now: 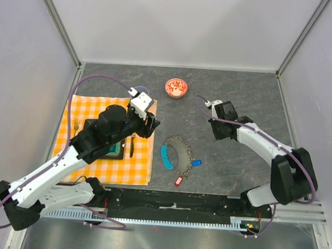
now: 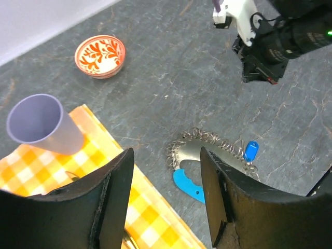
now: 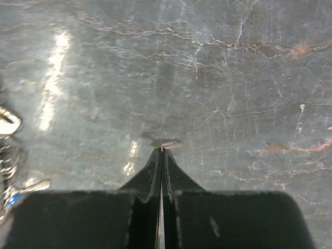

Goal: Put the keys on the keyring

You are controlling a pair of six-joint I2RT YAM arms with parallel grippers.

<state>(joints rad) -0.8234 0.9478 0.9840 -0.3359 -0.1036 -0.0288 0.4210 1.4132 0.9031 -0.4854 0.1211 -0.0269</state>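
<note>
Looks like a robotics lab test cell rather than a home or shop. Boxed in by plain pale walls (image 1: 178,23) on slim aluminium posts (image 1: 59,23), around a dark stone-look table (image 1: 241,95). Bolted at the near edge onto a black base plate (image 1: 172,201) and slotted metal rail (image 1: 296,210): a left arm (image 1: 53,171) and a right arm (image 1: 261,140), white and black, trailing purple cable (image 1: 101,77). Set out like test props, not household clutter: an orange checked cloth (image 1: 85,105), a red patterned bowl (image 1: 176,88), a lilac cup (image 2: 39,122), a keyring (image 1: 183,143)
</note>
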